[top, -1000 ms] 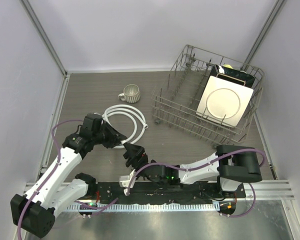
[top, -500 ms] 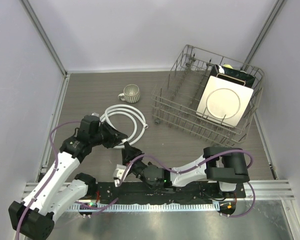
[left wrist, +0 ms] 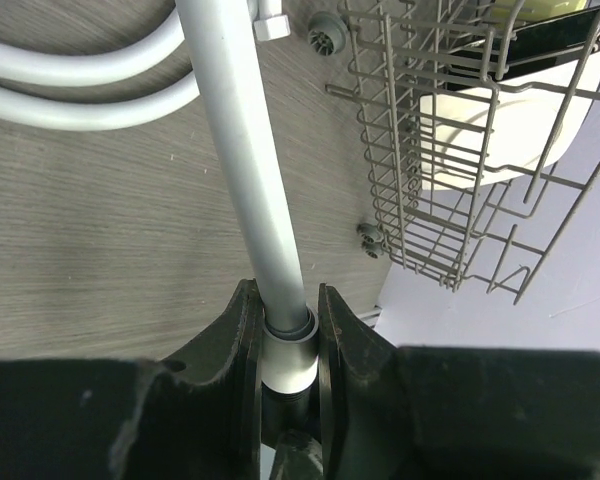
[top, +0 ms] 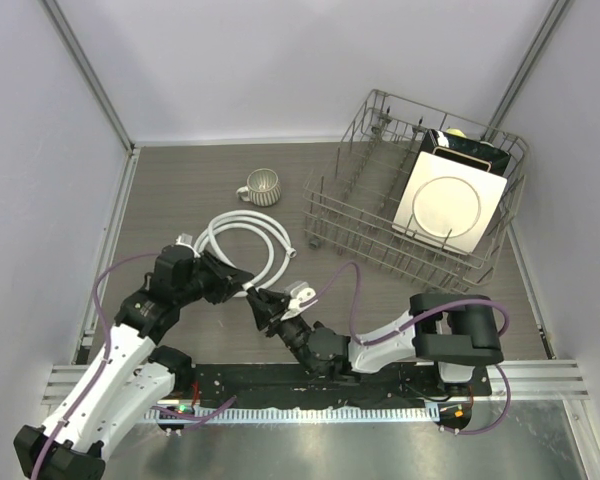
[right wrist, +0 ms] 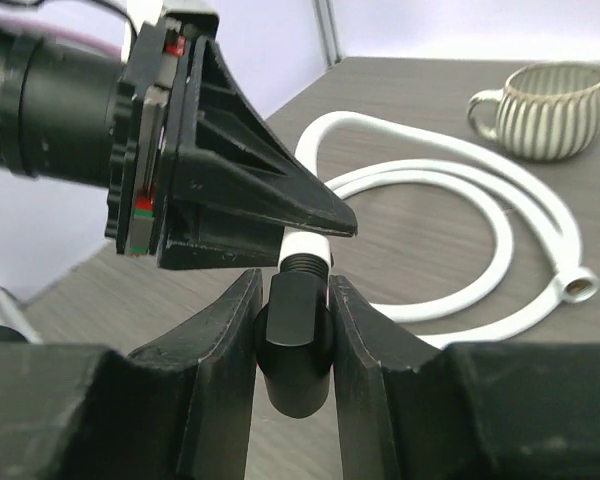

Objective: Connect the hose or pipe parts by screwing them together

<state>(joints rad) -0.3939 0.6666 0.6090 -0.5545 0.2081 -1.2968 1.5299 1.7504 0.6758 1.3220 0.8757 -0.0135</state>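
Top external view: left tool [top: 240, 285] is clenching the white hose [top: 250, 232] at its end nut [left wrist: 287, 362], well above the bench [top: 180, 190]. The loose coils are lying just behind it. Right tool [top: 268, 306], meeting it from the right, is gripping the black fitting [right wrist: 295, 340]. The fitting's threaded stub is pointing straight up at the nut (axes looking nearly in line; touching or a hair apart, cannot tell). No readable writing showing.
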